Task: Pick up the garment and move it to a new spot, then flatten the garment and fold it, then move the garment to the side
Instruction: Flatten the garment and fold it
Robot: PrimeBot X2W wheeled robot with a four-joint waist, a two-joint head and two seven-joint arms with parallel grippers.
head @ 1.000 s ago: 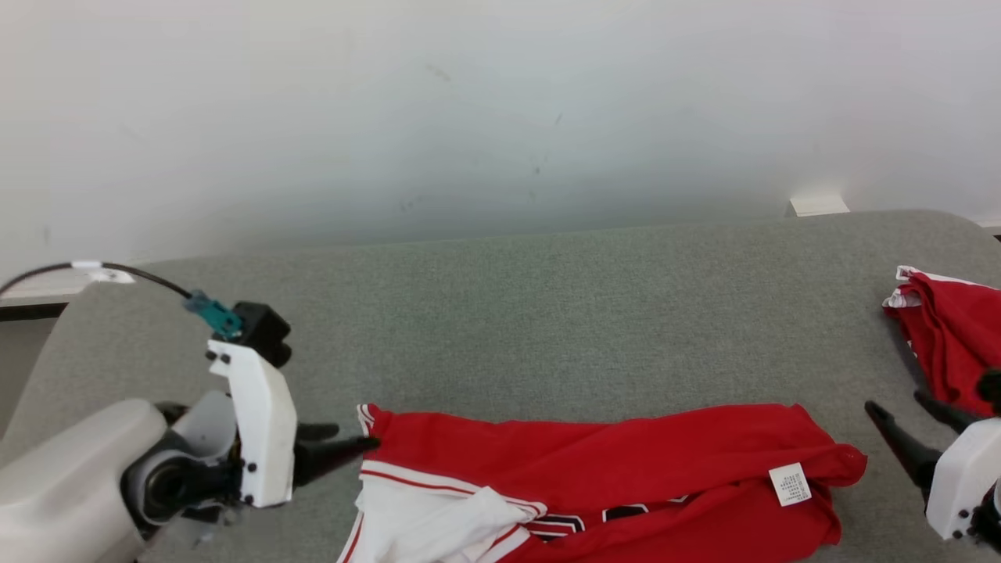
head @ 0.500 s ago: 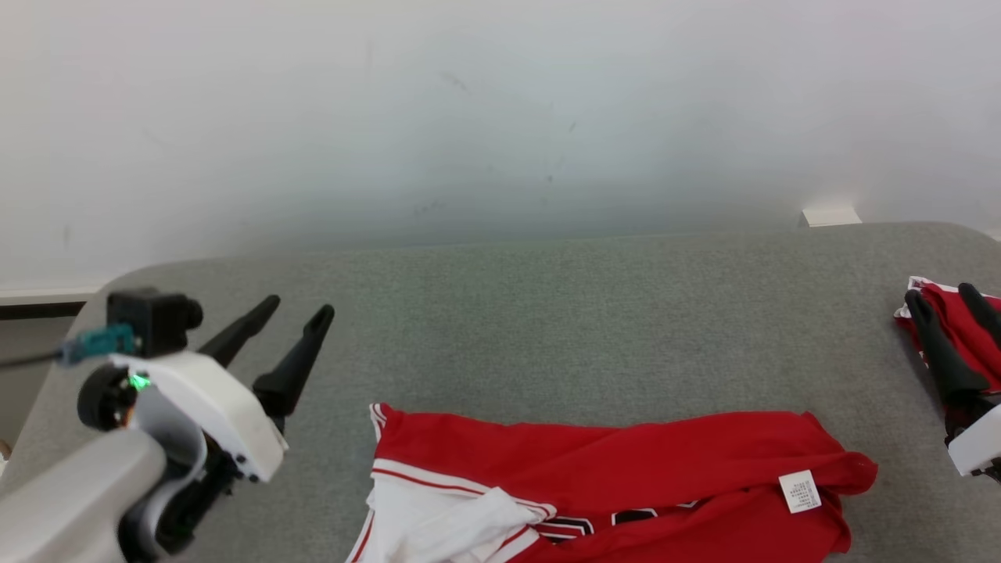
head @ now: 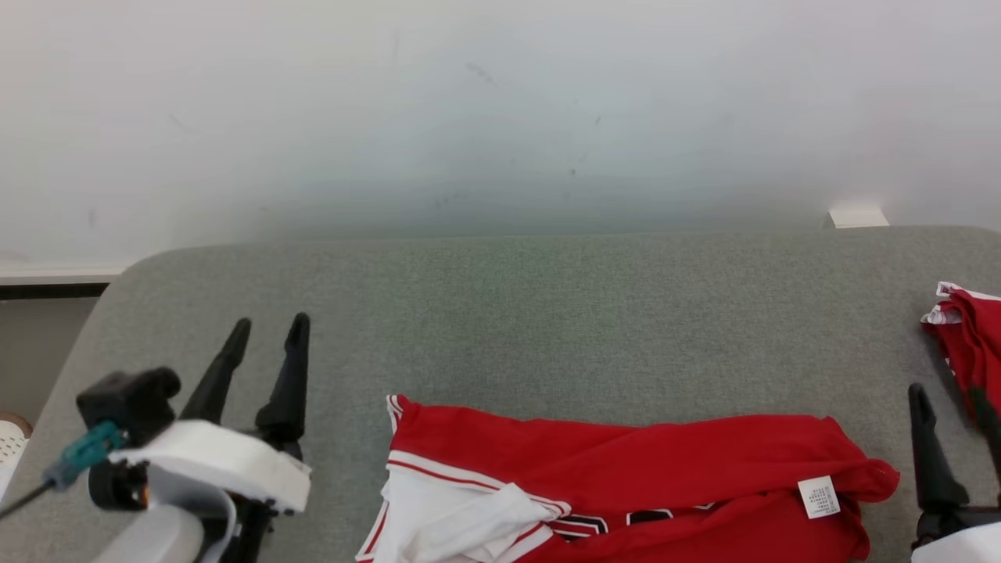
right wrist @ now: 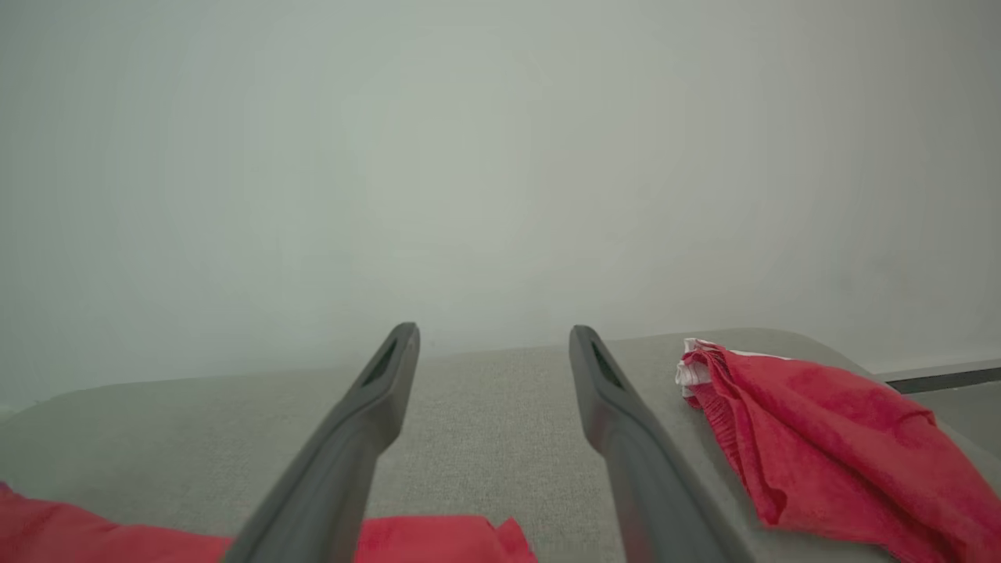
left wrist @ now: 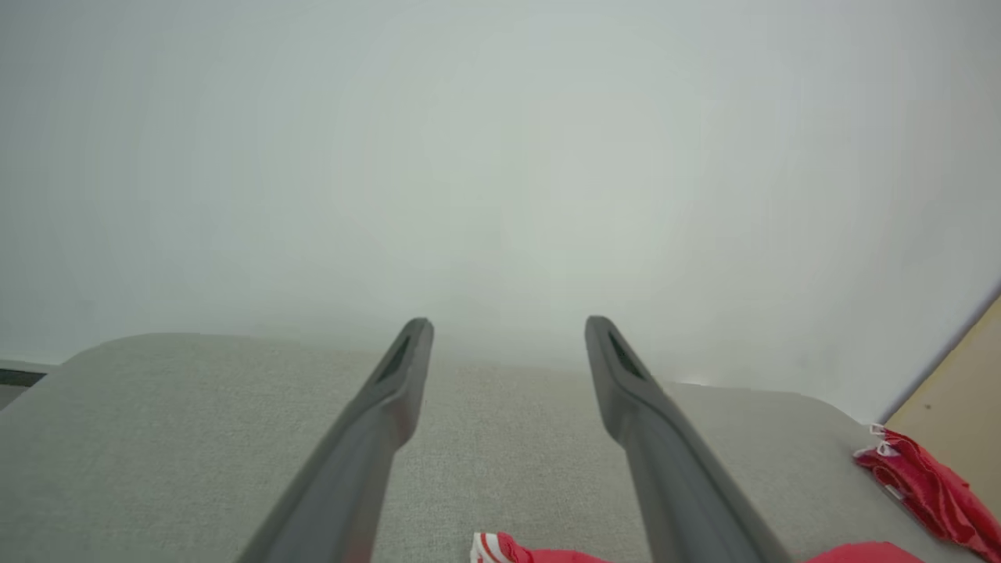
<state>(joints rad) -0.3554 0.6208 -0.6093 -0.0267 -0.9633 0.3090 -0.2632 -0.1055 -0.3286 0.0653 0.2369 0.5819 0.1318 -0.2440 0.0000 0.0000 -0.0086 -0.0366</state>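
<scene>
Closest to me, both arms are raised well above the near side of the table (head: 547, 313). The left gripper (head: 271, 320) has its two dark fingers spread wide and holds nothing, with bare grey felt between them in the left wrist view. The right gripper (head: 948, 399) is spread just as wide and is also empty.

The garment (head: 626, 477), a red jersey with white trim, lies between the two grippers. Its long axis runs left to right along the near edge, and its lower part runs off the bottom of the head view. A white inner panel is turned out at its left end, and a white label (head: 819, 497) shows near its right end, so I judge it still needs flattening.

The right gripper is the nearer one, just beside the jersey's right end, though raised clear of it. The left gripper stands clearly apart from the left corner. Both point away from me, so each must turn inward to reach its end.

Further right, a second red cloth (head: 970, 336) lies bunched at the table's edge. Beyond is a pale wall (head: 500, 117).
</scene>
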